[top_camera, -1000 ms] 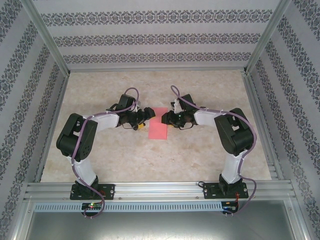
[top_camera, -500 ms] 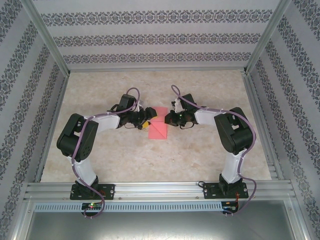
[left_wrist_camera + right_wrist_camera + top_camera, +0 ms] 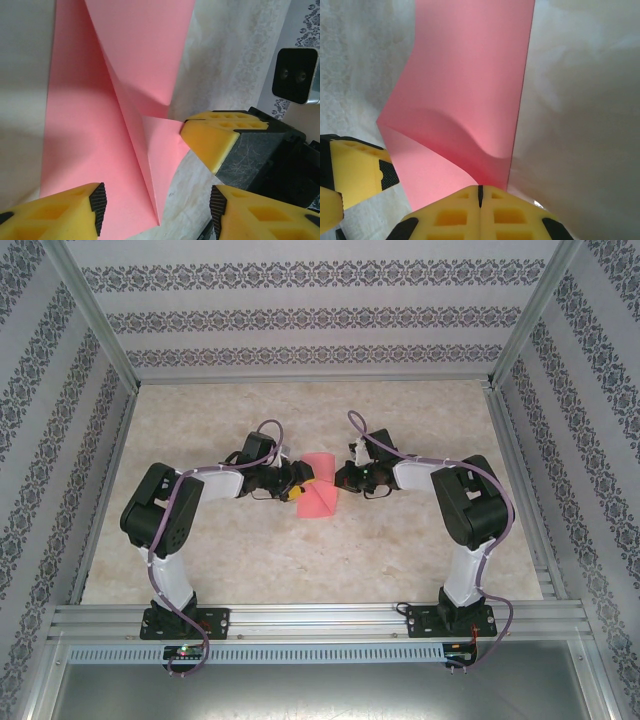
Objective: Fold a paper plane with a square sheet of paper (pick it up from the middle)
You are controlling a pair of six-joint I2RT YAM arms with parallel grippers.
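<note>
I see the square sheet of paper [image 3: 318, 498] at the middle of the table [image 3: 400, 560], buckled upward between the two arms. My right gripper [image 3: 480, 194] has its fingers pressed together on the sheet's right edge. My left gripper [image 3: 155, 212] stands with fingers apart, the sheet's left side reaching into the gap.

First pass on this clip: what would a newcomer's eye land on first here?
The pink square sheet of paper, buckled and partly lifted in the middle of the table. The right tool is shut on one edge, where the paper curls up, while the left tool stands open astride the opposite edge, over a diagonal crease.
</note>
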